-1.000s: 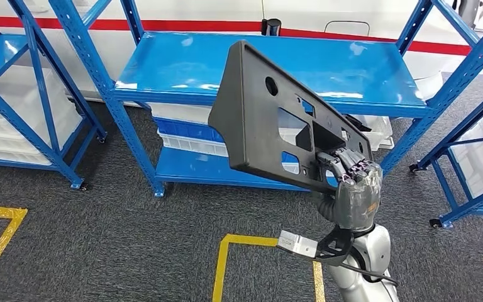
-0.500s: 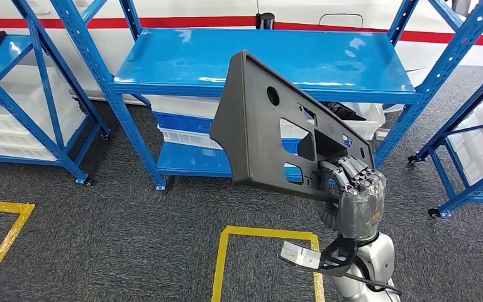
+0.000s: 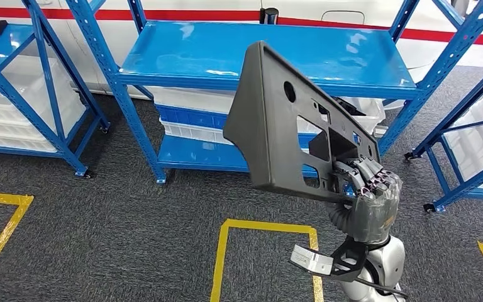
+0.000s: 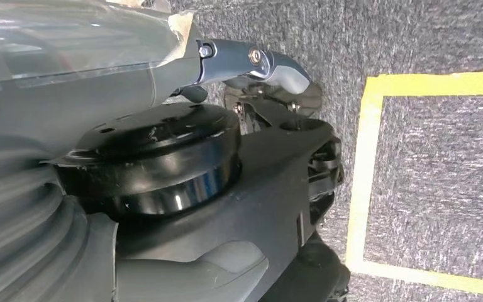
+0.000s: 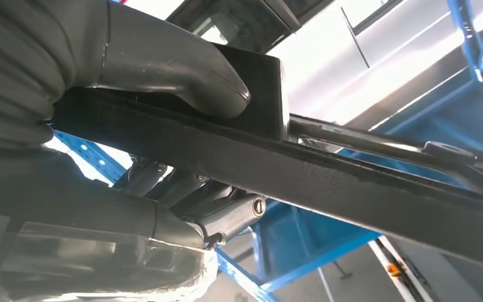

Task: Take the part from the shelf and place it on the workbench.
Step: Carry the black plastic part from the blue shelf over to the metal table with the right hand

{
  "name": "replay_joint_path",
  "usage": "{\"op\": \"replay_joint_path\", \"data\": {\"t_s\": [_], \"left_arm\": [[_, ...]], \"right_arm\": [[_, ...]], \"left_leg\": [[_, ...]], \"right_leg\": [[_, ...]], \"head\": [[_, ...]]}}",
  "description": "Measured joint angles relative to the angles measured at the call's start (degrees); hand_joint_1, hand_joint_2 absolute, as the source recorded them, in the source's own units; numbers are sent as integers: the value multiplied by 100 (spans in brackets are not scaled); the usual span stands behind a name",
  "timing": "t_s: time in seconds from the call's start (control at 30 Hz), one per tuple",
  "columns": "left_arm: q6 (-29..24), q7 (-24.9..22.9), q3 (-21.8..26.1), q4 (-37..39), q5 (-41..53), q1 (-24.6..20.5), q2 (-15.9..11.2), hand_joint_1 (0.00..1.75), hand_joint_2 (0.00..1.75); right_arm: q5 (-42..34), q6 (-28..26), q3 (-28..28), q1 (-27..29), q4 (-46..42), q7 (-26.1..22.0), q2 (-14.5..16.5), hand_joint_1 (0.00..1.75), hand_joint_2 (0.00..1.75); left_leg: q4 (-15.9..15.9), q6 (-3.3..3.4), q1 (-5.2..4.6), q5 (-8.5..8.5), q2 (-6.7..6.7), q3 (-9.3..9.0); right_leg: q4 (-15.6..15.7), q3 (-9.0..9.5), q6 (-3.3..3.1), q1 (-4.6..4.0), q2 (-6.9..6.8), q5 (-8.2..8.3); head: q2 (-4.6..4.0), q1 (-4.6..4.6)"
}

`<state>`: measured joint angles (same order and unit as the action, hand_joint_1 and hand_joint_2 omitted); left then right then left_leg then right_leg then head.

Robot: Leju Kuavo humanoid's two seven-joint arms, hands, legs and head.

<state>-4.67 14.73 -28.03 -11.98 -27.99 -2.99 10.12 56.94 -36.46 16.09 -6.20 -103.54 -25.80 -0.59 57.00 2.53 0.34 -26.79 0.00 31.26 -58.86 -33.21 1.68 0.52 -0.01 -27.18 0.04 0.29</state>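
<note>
A large dark grey plastic part (image 3: 277, 126) with several cut-out holes is held upright in the air in front of the middle blue shelf (image 3: 226, 50). My right hand (image 3: 368, 195) grips its lower right corner, fingers curled over the edge. In the right wrist view the thumb (image 5: 163, 63) presses on the part's edge (image 5: 352, 182). My left hand (image 4: 182, 277) hangs low over the grey carpet; its fingers show in the left wrist view.
Blue shelf racks stand at the left (image 3: 12, 69) and right (image 3: 471, 94). White bins (image 3: 188, 104) sit under the middle shelf's top board. Yellow tape (image 3: 264, 228) marks a box on the carpet in front of me.
The view has shifted slightly. My right hand, still gripping the part, has drifted a little to the right and lower in the picture.
</note>
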Motion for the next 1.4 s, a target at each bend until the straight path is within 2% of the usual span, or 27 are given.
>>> {"op": "replay_joint_path", "data": {"t_s": [0.03, 0.1, 0.13, 0.17, 0.2, 0.27, 0.33, 0.37, 0.43, 0.5, 0.57, 0.63, 0.67, 0.7, 0.73, 0.8, 0.87, 0.93, 1.0, 1.07, 1.13, 1.17, 1.2, 1.23, 1.3, 1.33, 1.4], "left_arm": [[1, 0, 1, 0, -1, -3, 7, 0, 175], [1, 0, 1, 0, -2, -5, 12, 0, 175], [0, 0, 1, 0, -3, -3, 14, 0, 175], [-1, 1, 1, 0, -6, -2, 13, 0, 175], [-2, 3, 1, 0, -10, -1, 14, 0, 175], [-3, 15, 1, 0, -17, -1, 17, 0, 175], [-3, 31, 2, 0, -25, -3, 17, 0, 175], [-3, 37, 2, 0, -30, -4, 16, 0, 175], [-3, 50, 3, 1, -44, -2, 14, 0, 175], [-1, 59, 2, 3, -64, 0, 8, 0, 175], [0, 62, 1, 4, -76, 1, 3, 0, 175], [0, 63, 1, 4, -78, 2, -2, 0, 175], [1, 63, 1, 4, -78, 3, -3, 0, 175], [1, 63, 1, 4, -78, 5, -4, 0, 175], [1, 63, 1, 4, -78, 5, -4, 0, 175], [1, 63, 1, 4, -78, 0, -6, 0, 175], [3, 64, 1, 4, -78, -7, -8, 0, 175], [7, 65, 1, 5, -79, -3, -8, 0, 175], [8, 66, 1, 6, -81, -3, 0, 0, 175], [3, 72, 1, 6, -84, -12, 10, 0, 175], [-3, 93, 2, 7, -101, -13, 12, 0, 175], [-3, 107, 2, 7, -116, -11, 12, 0, 175], [-3, 119, 3, 7, -132, -10, 11, 0, 175], [-2, 128, 3, 7, -145, -10, 11, 0, 175], [8, 149, 4, 7, -166, -11, 9, 0, 175], [18, 159, 7, 7, -183, -13, 4, 0, 175], [39, 176, 25, 7, -233, -17, -12, 0, 175]], "right_arm": [[-1, 0, -14, 4, -13, -1, -4, 175, 175], [-2, 0, -30, 21, -22, -1, -9, 175, 175], [-2, 0, -37, 36, -24, -1, -11, 175, 175], [-3, 0, -43, 51, -24, -3, -12, 175, 175], [-5, 0, -49, 61, -24, -13, -14, 175, 175], [-10, 0, -58, 64, -24, -57, -15, 175, 175], [5, 0, -63, 71, -25, -109, -2, 175, 175], [24, 0, -66, 81, -26, -124, 8, 175, 175], [75, 0, -73, 104, -28, -129, 28, 175, 175], [120, 0, -76, 113, -28, -116, 47, 175, 175], [134, 0, -78, 124, -28, -104, 71, 175, 175], [136, 0, -79, 142, -28, -97, 84, 175, 175], [136, 0, -79, 152, -28, -95, 85, 175, 175], [136, 0, -79, 159, -28, -93, 85, 175, 175], [136, 0, -79, 164, -28, -92, 85, 175, 175], [136, 0, -80, 167, -29, -91, 89, 175, 175], [136, 0, -81, 164, -31, -88, 97, 175, 175], [137, 0, -82, 164, -35, -86, 106, 175, 175], [137, 0, -87, 165, -42, -86, 108, 175, 175], [131, 0, -95, 166, -46, -85, 105, 175, 175], [123, 0, -98, 183, -48, -80, 102, 175, 175], [116, 0, -99, 196, -46, -80, 98, 175, 175], [105, 0, -100, 208, -43, -83, 92, 175, 175], [94, 0, -100, 217, -40, -92, 87, 175, 175], [83, 0, -98, 219, -32, -124, 81, 175, 175], [83, 0, -94, 216, -25, -144, 83, 175, 175], [81, 0, -87, 204, 3, -169, 83, 175, 175]], "left_leg": [[-25, 47, 10, 44, 14, 30], [-26, 87, 5, 112, 34, 124], [-25, 86, 3, 146, 39, 173], [-23, 81, 2, 182, 43, 220], [-20, 69, 2, 215, 43, 261], [-4, 29, 4, 269, 41, 320], [31, -28, -18, 307, 39, 363], [44, -59, -29, 326, 40, 376], [51, -121, -28, 371, 40, 396], [161, -181, -3, 264, 25, 472], [698, -237, 16, -160, 9, 689], [1467, -274, 22, -594, 8, 939], [1678, -277, 23, -675, 8, 973], [1666, -268, 23, -649, 8, 896], [1416, -248, 23, -529, 7, 703], [584, -185, 15, -245, -4, 166], [92, -129, -9, -131, -16, -104], [32, -73, -38, -96, -18, -90], [-23, 0, -25, -10, 2, -64], [-71, 65, -5, 83, 27, 3], [-69, 90, -13, 160, 39, 119], [-66, 86, -16, 200, 43, 177], [-63, 76, -16, 238, 45, 229], [-58, 59, -14, 272, 45, 272], [-32, 9, -14, 326, 43, 339], [-12, -21, -22, 347, 43, 366], [14, -88, -40, 393, 44, 410]], "right_leg": [[-239, -114, -14, -2, 1, -154], [-1005, -429, -49, 16, 1, -554], [-1342, -546, -39, 21, 1, -696], [-1500, -568, -9, 26, 1, -760], [-1413, -464, 35, 31, 0, -731], [-630, 51, 129, 61, -2, -502], [77, 446, 135, 63, 2, -314], [223, 506, 107, 52, 6, -272], [225, 455, 20, 40, 13, -226], [220, 428, -85, 70, 5, -154], [219, 367, -179, 86, -7, -69], [211, 275, -212, 64, -13, -2], [208, 239, -212, 53, -15, 24], [204, 210, -208, 44, -15, 45], [200, 191, -201, 37, -13, 62], [194, 172, -174, 17, -8, 89], [185, 143, -122, -11, -9, 123], [188, 112, -48, -17, -12, 170], [109, 49, -2, -15, -14, 119], [-354, -167, -24, -10, -8, -189], [-1137, -474, -40, 11, -1, -589], [-1407, -554, -20, 23, -1, -703], [-1462, -517, 19, 33, -1, -726], [-1259, -350, 73, 47, -2, -657], [-389, 191, 167, 87, -4, -432], [-16, 391, 174, 87, 0, -340], [273, 501, 115, 57, 11, -269]], "head": [[0, 11], [0, 33], [0, 37], [0, 38], [0, 43], [0, 47], [0, 44], [0, 43], [0, 40], [0, 35], [0, 20], [0, 12], [0, 13], [0, 13], [0, 12], [0, 13], [0, 17], [0, 19], [0, 20], [0, 37], [0, 53], [0, 52], [0, 53], [0, 54], [0, 54], [0, 51], [0, 47]]}}
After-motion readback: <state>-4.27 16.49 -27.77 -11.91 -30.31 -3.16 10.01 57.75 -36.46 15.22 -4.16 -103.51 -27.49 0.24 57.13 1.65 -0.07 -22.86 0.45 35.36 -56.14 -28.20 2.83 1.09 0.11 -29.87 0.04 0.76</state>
